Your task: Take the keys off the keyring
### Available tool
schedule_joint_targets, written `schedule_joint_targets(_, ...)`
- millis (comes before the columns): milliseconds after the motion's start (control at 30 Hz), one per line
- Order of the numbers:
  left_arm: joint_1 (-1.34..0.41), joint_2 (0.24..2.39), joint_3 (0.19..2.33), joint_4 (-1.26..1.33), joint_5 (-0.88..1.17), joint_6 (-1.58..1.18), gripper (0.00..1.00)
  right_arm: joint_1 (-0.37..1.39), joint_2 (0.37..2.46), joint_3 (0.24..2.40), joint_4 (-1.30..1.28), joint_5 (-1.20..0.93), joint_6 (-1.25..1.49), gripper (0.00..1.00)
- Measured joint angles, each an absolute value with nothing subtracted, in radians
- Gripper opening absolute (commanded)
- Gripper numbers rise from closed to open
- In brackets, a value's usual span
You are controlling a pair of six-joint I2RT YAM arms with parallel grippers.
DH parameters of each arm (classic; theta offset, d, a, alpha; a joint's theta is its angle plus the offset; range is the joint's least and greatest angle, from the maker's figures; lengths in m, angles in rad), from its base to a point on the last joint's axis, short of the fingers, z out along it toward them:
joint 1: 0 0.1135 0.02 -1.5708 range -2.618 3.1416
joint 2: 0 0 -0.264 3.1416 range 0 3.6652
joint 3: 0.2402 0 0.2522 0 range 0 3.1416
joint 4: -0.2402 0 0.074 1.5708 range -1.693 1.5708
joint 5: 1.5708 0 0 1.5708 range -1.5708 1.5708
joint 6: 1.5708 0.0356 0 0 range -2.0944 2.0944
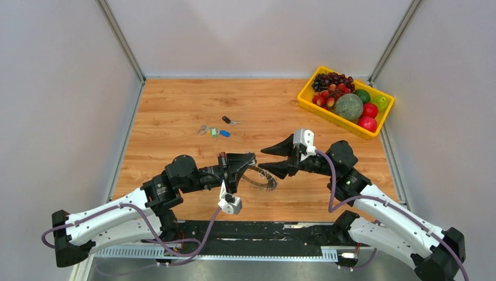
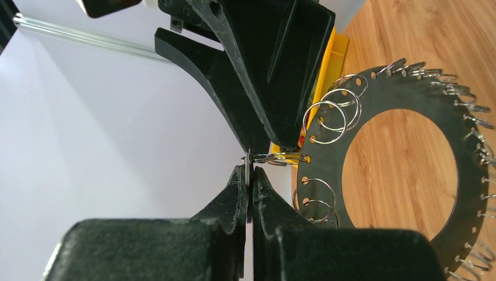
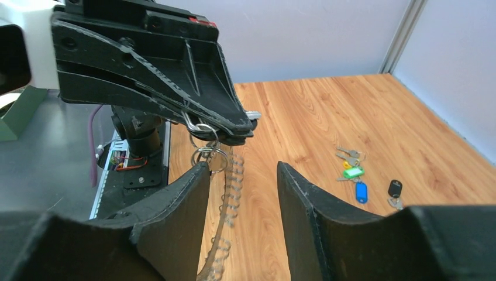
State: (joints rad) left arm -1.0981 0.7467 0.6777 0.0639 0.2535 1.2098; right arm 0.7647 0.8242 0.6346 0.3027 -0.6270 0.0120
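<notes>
The keyring (image 1: 264,180) hangs between left gripper (image 1: 241,167) and right gripper (image 1: 262,162).

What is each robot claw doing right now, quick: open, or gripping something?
Left gripper: closed, pinching a small split ring on the rim of the keyring.
Right gripper: open, holding nothing.

Dark grey keyring (image 2: 403,93), yellow tray (image 1: 333,119), woodgrain table (image 1: 175,117)

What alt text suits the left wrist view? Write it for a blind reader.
The left pincer is shut on a thin metal piece linked to the keyring, a flat dark ring rimmed with small silver loops. The right pincer hangs close above them.
</notes>
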Motion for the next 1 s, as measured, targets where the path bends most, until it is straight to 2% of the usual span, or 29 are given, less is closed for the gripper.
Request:
schedule_joint_targets(633,-1.098,0.747,0.678,0.064,0.255,1.210,0.00,0.838,0.890,0.635,0.372,-0.672,-0.006,0.44)
schedule_joint_targets(733,-1.098,0.747,0.678,0.064,0.257,1.209,0.00,0.851,0.900,0.635,0.372,-0.673,-0.011,0.47)
schedule_joint_targets(867,-1.098,0.747,0.678,0.064,0.258,1.210,0.00,0.855,0.899,0.635,0.370,-0.675,-0.019,0.60)
schedule_joint_targets(933,-1.098,0.747,0.678,0.064,0.258,1.210,0.00,0.855,0.895,0.635,0.359,-0.679,-0.028,0.61)
schedule_joint_targets(1000,-1.098,0.747,0.678,0.064,0.260,1.210,0.00,0.855,0.889,0.635,0.352,-0.680,-0.034,0.55)
